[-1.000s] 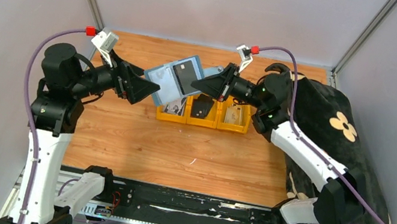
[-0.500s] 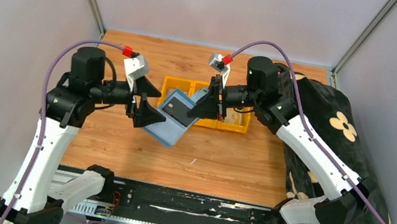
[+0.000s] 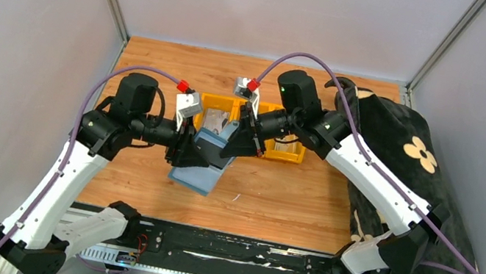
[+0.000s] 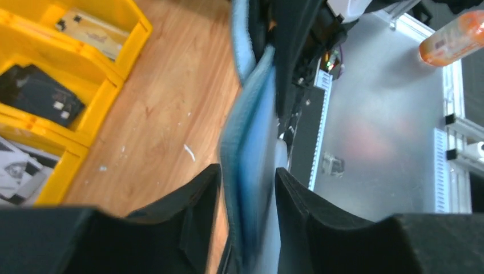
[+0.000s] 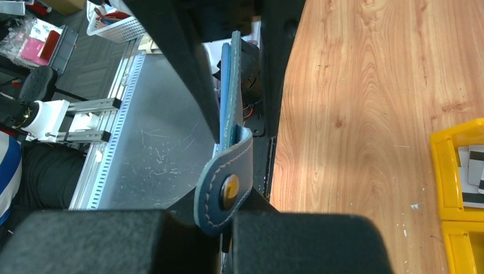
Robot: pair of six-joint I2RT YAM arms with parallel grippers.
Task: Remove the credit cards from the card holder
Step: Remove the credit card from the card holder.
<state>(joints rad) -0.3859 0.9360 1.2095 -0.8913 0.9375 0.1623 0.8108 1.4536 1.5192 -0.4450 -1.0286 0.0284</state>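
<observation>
The slate-blue card holder (image 3: 198, 171) hangs tilted above the table's middle, held by my right gripper alone. My right gripper (image 3: 234, 146) is shut on its far end, where the snap tab (image 5: 225, 181) curls over the fingers. My left gripper (image 3: 185, 151) has its jaws still part open, closing around the holder's edge (image 4: 251, 165). A dark card (image 3: 212, 149) shows on the holder's upper face. More credit cards lie in the yellow bins: a dark one (image 4: 40, 94), a pale one (image 4: 85, 31) and pale ones (image 5: 471, 171).
A row of yellow bins (image 3: 287, 155) stands just behind the grippers. A black bag with pale flowers (image 3: 408, 157) fills the right side. The metal rail (image 3: 220, 256) runs along the near edge. An orange bottle (image 4: 454, 40) lies beyond the table.
My right arm carried the card holder from above the bins toward the near middle. My left gripper, wide open before, is now closing around the holder's edge.
</observation>
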